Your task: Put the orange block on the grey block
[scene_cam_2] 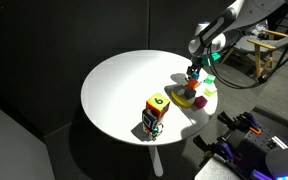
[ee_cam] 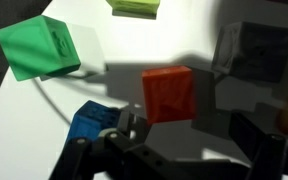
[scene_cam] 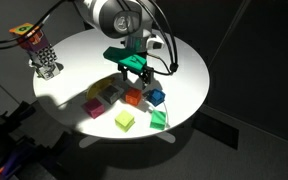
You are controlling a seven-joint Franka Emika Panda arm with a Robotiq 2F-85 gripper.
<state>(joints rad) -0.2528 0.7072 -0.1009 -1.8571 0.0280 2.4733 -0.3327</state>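
Note:
The orange block (ee_cam: 169,93) sits on the white table in the middle of the wrist view. It also shows in both exterior views (scene_cam: 132,97) (scene_cam_2: 197,100). The grey block (ee_cam: 259,50) stands in shadow to its upper right in the wrist view, apart from it. I can make the grey block out in the exterior views. My gripper (ee_cam: 189,135) (scene_cam: 134,68) (scene_cam_2: 192,72) hovers just above the orange block. Its fingers are spread wide and hold nothing.
Near the orange block are a blue cube (ee_cam: 89,125) (scene_cam: 156,97), a green cube (ee_cam: 39,45) (scene_cam: 159,120), a yellow-green cube (scene_cam: 125,120) and a pink cube (scene_cam: 94,105). A small stack of cubes with a coloured top (scene_cam: 39,50) (scene_cam_2: 154,112) is near the round table's edge (scene_cam: 184,115).

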